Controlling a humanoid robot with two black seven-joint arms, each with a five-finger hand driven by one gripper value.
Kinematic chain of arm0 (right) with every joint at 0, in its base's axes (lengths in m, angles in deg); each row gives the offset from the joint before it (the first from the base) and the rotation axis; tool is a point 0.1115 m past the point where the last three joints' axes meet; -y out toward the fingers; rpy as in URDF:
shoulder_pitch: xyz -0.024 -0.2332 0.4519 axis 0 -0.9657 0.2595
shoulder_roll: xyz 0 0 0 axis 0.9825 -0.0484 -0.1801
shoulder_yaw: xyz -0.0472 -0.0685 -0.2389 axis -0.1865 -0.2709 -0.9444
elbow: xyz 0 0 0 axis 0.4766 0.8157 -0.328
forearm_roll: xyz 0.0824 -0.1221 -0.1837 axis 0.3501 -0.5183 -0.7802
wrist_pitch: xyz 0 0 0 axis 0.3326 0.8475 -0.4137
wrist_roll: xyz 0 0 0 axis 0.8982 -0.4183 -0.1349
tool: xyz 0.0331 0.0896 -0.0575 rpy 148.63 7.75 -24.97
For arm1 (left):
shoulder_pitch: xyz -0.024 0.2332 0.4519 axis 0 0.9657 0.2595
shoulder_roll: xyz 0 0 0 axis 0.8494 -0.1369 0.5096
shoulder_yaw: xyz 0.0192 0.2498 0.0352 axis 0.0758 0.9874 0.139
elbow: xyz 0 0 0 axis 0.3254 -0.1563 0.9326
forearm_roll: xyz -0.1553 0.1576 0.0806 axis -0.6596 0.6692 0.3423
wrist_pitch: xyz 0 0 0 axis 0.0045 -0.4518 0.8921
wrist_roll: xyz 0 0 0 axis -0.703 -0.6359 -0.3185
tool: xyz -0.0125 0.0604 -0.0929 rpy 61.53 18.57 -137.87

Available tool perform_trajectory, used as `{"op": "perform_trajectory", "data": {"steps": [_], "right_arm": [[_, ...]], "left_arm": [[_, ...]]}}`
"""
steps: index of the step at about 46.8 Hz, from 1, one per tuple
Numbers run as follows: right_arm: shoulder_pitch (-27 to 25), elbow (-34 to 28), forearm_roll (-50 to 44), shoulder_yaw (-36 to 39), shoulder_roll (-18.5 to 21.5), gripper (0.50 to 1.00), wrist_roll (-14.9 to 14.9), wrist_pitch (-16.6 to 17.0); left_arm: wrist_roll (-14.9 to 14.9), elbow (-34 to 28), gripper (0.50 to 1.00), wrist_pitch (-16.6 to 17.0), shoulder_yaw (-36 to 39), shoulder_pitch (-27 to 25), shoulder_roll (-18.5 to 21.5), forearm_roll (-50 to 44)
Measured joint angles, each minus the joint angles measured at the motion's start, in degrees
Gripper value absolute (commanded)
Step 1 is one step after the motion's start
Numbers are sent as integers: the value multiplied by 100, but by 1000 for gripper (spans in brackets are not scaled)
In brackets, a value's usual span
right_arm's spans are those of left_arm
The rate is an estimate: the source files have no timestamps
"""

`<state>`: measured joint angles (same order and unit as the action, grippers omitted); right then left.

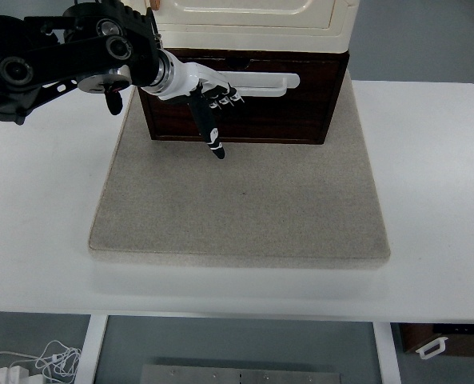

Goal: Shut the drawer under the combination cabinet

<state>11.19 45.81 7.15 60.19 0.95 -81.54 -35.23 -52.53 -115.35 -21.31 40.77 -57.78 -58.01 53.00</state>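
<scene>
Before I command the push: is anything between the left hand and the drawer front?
Nothing visible. The left hand is already against the dark wooden drawer, by the left end of its white handle. The grey mat in front is bare. Inside the cabinet cannot be seen.

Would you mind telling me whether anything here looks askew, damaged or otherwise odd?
Nothing stands out. The cabinet sits square on the grey mat, its dark drawer front looks intact, and the left hand rests against it by the white handle.
</scene>
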Motion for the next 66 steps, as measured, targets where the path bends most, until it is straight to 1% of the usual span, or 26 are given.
{"op": "perform_trajectory", "data": {"steps": [9,13,16,22,34,37,38,41,43,46,57,66], "right_arm": [[0,0,0,0,0,952,0,0],[0,-1,0,0,0,952,0,0],[0,0,0,0,0,952,0,0],[-1,0,0,0,0,952,0,0],[0,0,0,0,0,952,0,1],[0,1,0,0,0,952,-1,3],[0,1,0,0,0,952,0,3],[0,1,0,0,0,952,1,3],[-1,0,0,-1,0,952,-1,3],[0,1,0,0,0,952,0,3],[-1,0,0,0,0,952,-1,1],[0,0,0,0,0,952,-1,0]], "left_arm": [[-104,-82,1000,-102,-325,156,-42,-4],[-141,-146,1000,-343,-599,197,-44,-24],[-211,-191,1000,-543,-896,348,-45,-34],[-260,-388,1000,-833,-1737,657,-32,-51],[-274,-405,1000,-1315,-3665,1137,-87,-88],[-319,-405,1000,-1341,-4155,1285,-192,-91],[-363,-405,1000,-1344,-4497,1395,-293,-105],[-386,-406,1000,-1351,-4965,1521,-401,-134],[-392,-422,1000,-1363,-5387,1564,-448,-166],[-414,-434,1000,-1376,-5821,1581,-501,-252],[-519,-407,1000,-1325,-7179,1587,-523,-829],[-544,-251,1000,-1296,-8203,1570,-492,-873]]}}
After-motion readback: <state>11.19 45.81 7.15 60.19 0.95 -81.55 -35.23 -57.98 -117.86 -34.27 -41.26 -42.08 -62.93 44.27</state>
